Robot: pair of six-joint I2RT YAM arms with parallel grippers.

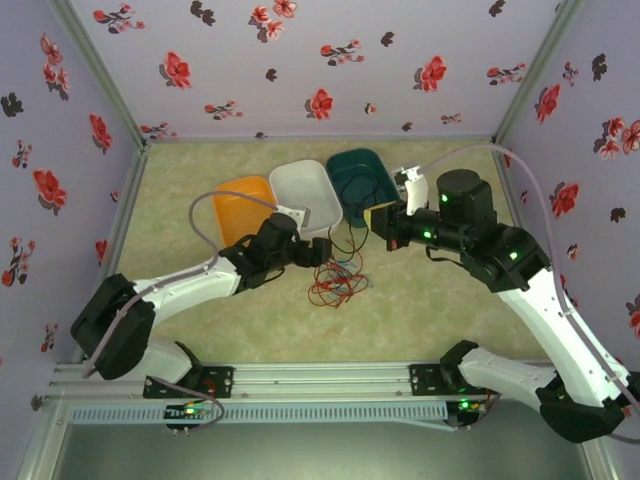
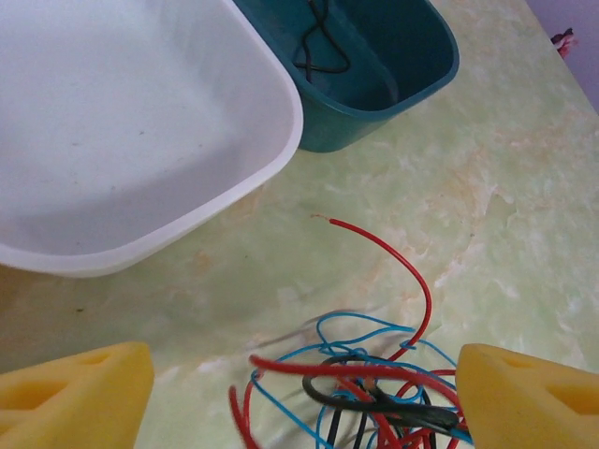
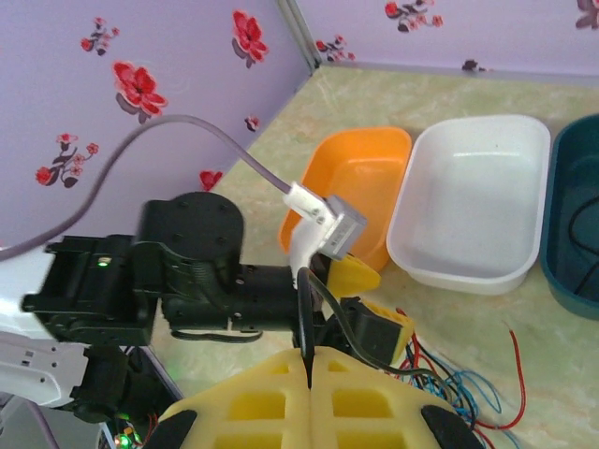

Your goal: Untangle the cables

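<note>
Judging by how things lie, the job is early to midway. One dark cable point(image 2: 318, 51) rests in the teal tray point(image 2: 374, 131), apparently already sorted. The rest of the cables point(image 2: 360, 383) sit as a knot of red, blue and black loops on the bench point(image 2: 496, 187), just in front of the white tray point(image 2: 234, 192) and near the teal tray. The right end effector point(image 3: 309, 379) is closed tight, its yellow pads pinching a black cable point(image 3: 306, 318) that loops over toward the knot, so it looks partly drawn out but not free. The left end effector point(image 2: 299, 388) hangs low over the knot with its jaws wide apart, one pad on each side of the heap, gripping nothing. One red cable point(image 2: 398, 257) arcs out of the pile with a loose end. What seems left is freeing the black cable, then parting red from blue.
</note>
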